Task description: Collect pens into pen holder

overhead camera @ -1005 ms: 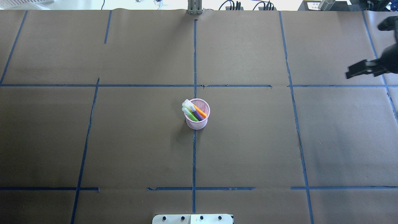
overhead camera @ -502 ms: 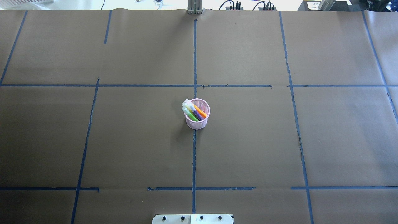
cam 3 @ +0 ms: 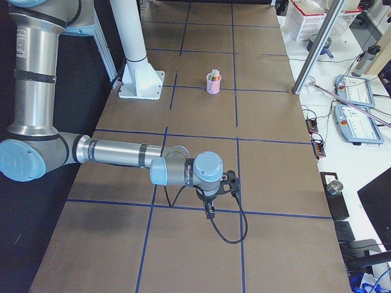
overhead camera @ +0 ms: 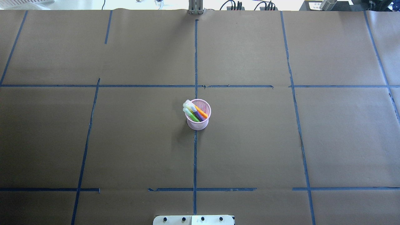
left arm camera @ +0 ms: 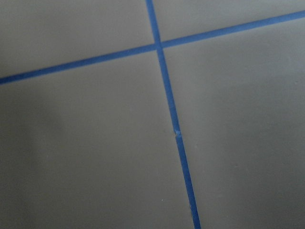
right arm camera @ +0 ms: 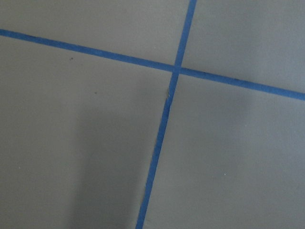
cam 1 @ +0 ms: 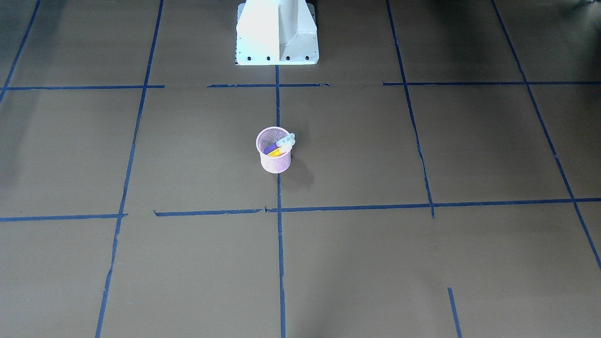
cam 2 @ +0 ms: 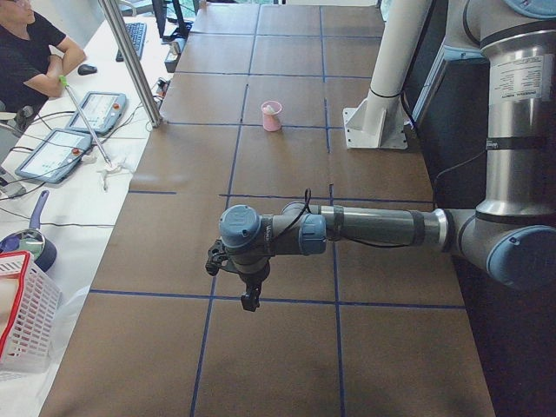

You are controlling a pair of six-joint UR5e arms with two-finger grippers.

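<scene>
The pink wire-mesh pen holder (overhead camera: 198,123) stands upright at the table's middle, on the centre tape line; it also shows in the front view (cam 1: 275,162) and both side views (cam 2: 272,118) (cam 3: 212,86). The pens (overhead camera: 195,113), purple, orange, green and yellow, stand inside it with pale caps leaning over the rim (cam 1: 284,140). My left gripper (cam 2: 250,300) hangs over the table far from the cup, seen only in the left side view; I cannot tell if it is open. My right gripper (cam 3: 210,212) likewise shows only in the right side view; I cannot tell its state. Both wrist views show only brown paper and blue tape.
The white robot pedestal (cam 1: 277,33) stands at the robot's edge of the table. A metal post (cam 2: 130,61) rises at the far edge. Tablets (cam 2: 95,111), a seated operator (cam 2: 30,48) and a white basket (cam 2: 22,321) are beyond that edge.
One second ago my right gripper showed at the right edge of the overhead view; it has since left that view. The cup and pens have not moved.
</scene>
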